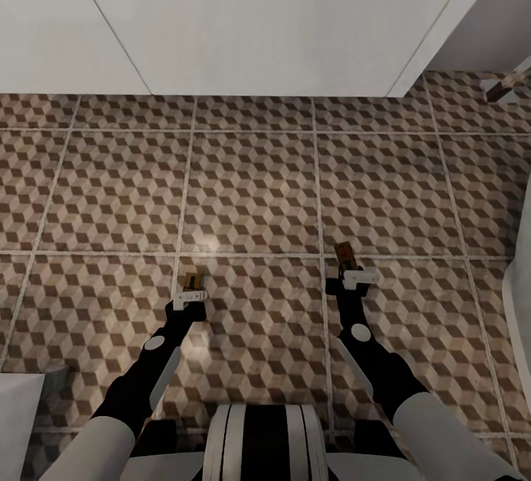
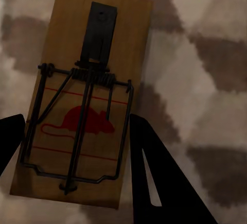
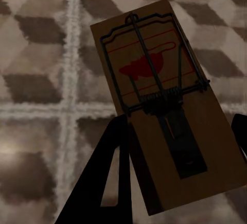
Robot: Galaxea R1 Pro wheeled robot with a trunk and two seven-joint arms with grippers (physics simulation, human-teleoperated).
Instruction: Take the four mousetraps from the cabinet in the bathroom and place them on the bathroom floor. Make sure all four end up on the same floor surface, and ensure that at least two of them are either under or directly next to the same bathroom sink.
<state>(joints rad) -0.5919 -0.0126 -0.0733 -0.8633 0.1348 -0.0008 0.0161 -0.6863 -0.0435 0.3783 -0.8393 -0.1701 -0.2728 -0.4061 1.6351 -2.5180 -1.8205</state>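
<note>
White vanity block (image 1: 243, 16) above cube-patterned tiled floor (image 1: 251, 186). Left gripper (image 1: 191, 293) and right gripper (image 1: 354, 274) each clasp a tan wooden mousetrap (image 2: 85, 100) (image 3: 164, 100) above the tiles; lower both flat beside the block before letting go.

Bathroom floor (image 1: 251, 186): brown, beige and white cube-pattern tiles, pale grout lines. Mousetrap (image 2: 87, 100) between left gripper (image 2: 77, 157) fingers: tan wood, black wire, red mouse print and lines. Mousetrap (image 3: 170, 105) between right gripper (image 3: 177, 157) fingers: same colours. White panel (image 1: 243, 16) beyond the floor.
</note>
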